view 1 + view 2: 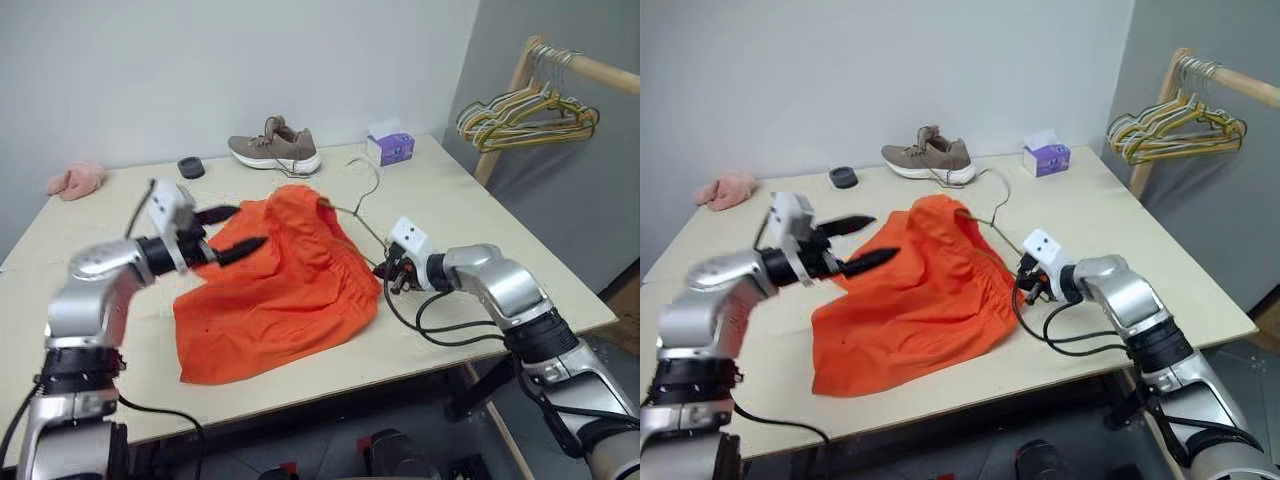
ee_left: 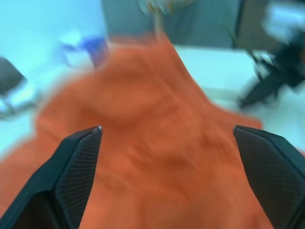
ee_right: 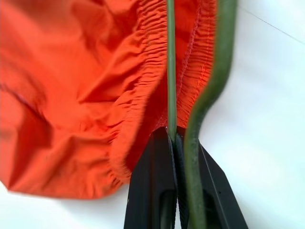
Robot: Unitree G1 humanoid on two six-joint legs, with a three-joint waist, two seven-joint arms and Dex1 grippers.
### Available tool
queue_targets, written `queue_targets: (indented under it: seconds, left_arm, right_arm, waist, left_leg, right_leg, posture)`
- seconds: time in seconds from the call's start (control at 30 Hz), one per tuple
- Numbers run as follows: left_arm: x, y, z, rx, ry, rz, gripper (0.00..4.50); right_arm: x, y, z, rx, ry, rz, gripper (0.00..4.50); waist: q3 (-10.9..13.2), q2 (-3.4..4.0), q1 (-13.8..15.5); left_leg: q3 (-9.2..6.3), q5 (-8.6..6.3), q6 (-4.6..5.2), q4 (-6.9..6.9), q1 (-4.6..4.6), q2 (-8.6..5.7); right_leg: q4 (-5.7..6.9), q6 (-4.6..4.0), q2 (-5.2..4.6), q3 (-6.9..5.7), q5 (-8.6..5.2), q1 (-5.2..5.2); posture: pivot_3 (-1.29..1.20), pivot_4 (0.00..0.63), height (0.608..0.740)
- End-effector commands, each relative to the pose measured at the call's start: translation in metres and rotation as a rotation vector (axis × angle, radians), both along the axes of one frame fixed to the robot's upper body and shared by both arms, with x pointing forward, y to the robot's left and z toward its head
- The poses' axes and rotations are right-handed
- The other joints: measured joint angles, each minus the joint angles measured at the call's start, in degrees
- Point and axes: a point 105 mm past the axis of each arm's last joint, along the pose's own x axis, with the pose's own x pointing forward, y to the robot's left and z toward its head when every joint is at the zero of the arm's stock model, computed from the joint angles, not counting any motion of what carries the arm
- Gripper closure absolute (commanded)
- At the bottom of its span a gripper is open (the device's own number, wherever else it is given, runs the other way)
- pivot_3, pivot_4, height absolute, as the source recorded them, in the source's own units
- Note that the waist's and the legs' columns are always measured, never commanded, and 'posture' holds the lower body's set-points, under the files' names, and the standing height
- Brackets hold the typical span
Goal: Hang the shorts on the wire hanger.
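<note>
- Here, one pair of shorts (image 1: 285,290) lies crumpled in the middle of the table (image 1: 520,270), its lower hem near the front edge.
- One wire hanger (image 1: 362,213) runs from the shorts' gathered waistband towards the back edge, its hook near the shoe; part of it is hidden in the cloth.
- The right gripper (image 3: 174,138) is closed tight on the hanger wire just beside the waistband, on the side towards the table's right edge.
- The left gripper (image 1: 228,232) hovers over the shorts' left part, its two fingers spread wide and holding nothing.
- Along the back edge: one shoe (image 1: 276,147), one tissue box (image 1: 390,146), one small dark round thing (image 1: 191,167), one pink cloth (image 1: 76,180) by the back left corner.
- Bare tabletop shows at the left and right of the shorts.
- Beyond the right edge, a bunch of hangers (image 1: 525,112) hangs on a wooden rail.
</note>
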Motion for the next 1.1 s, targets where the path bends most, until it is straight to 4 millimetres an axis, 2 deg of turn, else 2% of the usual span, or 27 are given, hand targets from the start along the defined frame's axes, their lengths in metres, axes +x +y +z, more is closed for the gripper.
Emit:
queue_targets:
  seconds: [0.03, 0.1, 0.2, 0.3, 0.4, 0.5, 0.83, 0.87, 0.93, 1.1]
  left_arm:
    - [0.000, 0.011, 0.020, 0.002, -0.041, -0.006, 0.01]
    - [-0.001, 0.014, 0.021, 0.063, -0.043, -0.034, 0.01]
    - [-0.004, 0.008, 0.009, 0.261, -0.029, -0.140, 0.01]
    - [0.000, 0.000, 0.003, 0.344, -0.041, -0.199, 0.01]
    - [0.005, -0.009, 0.000, 0.368, -0.053, -0.244, 0.01]
    - [0.003, -0.018, -0.015, 0.435, -0.031, -0.311, 0.01]
    - [0.013, -0.034, -0.033, 0.459, -0.016, -0.350, 0.01]
    - [0.013, -0.037, -0.033, 0.444, -0.009, -0.359, 0.40]
    - [0.011, -0.040, -0.033, 0.428, 0.003, -0.384, 0.82]
    - [0.005, -0.044, -0.037, 0.425, 0.021, -0.415, 2.46]
  right_arm:
    - [0.002, 0.004, 0.017, -0.065, -0.174, 0.072, 4.50]
    - [0.001, 0.004, 0.016, -0.107, -0.220, 0.107, 4.50]
    - [-0.002, 0.008, 0.018, -0.160, -0.297, 0.172, 4.50]
    - [-0.006, 0.014, 0.021, -0.179, -0.339, 0.222, 4.50]
    - [-0.011, 0.019, 0.021, -0.185, -0.355, 0.252, 4.50]
    - [-0.013, 0.021, 0.022, -0.191, -0.366, 0.272, 4.50]
    - [-0.022, 0.036, 0.034, -0.185, -0.428, 0.345, 4.50]
    - [-0.023, 0.037, 0.035, -0.186, -0.435, 0.354, 4.50]
    - [-0.024, 0.039, 0.036, -0.188, -0.449, 0.363, 4.50]
    - [-0.025, 0.041, 0.037, -0.193, -0.474, 0.383, 4.50]
  waist:
    - [0.0, 0.00, -0.1]
    - [0.0, 0.00, -0.1]
    - [0.0, 0.00, 0.0]
    - [0.0, 0.01, 0.3]
    - [0.0, 0.00, 0.4]
    - [0.0, 0.00, 0.2]
    - [0.0, -0.01, -0.4]
    - [0.0, -0.01, -0.4]
    - [0.0, -0.01, -0.6]
    - [0.0, -0.01, -1.2]
  left_leg:
    - [0.02, 0.00, 0.00, 0.00, 0.02, 0.01]
    - [0.02, 0.00, 0.00, 0.00, 0.02, 0.01]
    - [-0.01, 0.00, 0.00, -0.01, 0.03, -0.02]
    - [-0.02, 0.01, -0.01, -0.02, 0.05, -0.02]
    - [-0.05, 0.01, -0.01, -0.01, 0.04, 0.01]
    - [-0.05, 0.01, -0.01, -0.01, 0.03, 0.02]
    - [-0.13, 0.01, 0.00, -0.01, 0.04, 0.04]
    - [-0.13, 0.01, 0.00, 0.00, 0.03, 0.04]
    - [-0.12, 0.01, 0.00, 0.00, 0.04, 0.04]
    - [-0.13, 0.01, 0.00, 0.00, 0.03, 0.04]
  right_leg:
    - [0.00, 0.00, -0.01, 0.04, 0.00, 0.00]
    - [0.00, 0.00, -0.01, 0.04, 0.00, 0.00]
    - [0.03, -0.01, 0.07, -0.01, 0.00, -0.02]
    - [0.04, -0.01, 0.06, -0.04, 0.00, 0.01]
    - [0.02, -0.01, 0.05, -0.05, 0.00, 0.04]
    - [0.00, -0.01, 0.02, -0.02, 0.00, 0.02]
    - [0.06, -0.01, -0.01, -0.06, 0.00, 0.03]
    - [0.05, 0.00, -0.01, -0.06, 0.00, 0.03]
    - [0.04, 0.00, -0.02, -0.05, 0.00, 0.04]
    - [0.04, 0.00, -0.02, -0.06, 0.00, 0.03]
  posture:
    - [-0.26, 0.000, 0.740]
    - [-0.26, 0.000, 0.740]
    - [-0.27, 0.000, 0.740]
    - [-0.27, 0.000, 0.740]
    - [-0.28, 0.000, 0.740]
    - [-0.29, 0.000, 0.740]
    - [-0.30, 0.000, 0.740]
    - [-0.30, 0.000, 0.740]
    - [-0.30, 0.000, 0.740]
    - [-0.30, 0.000, 0.740]
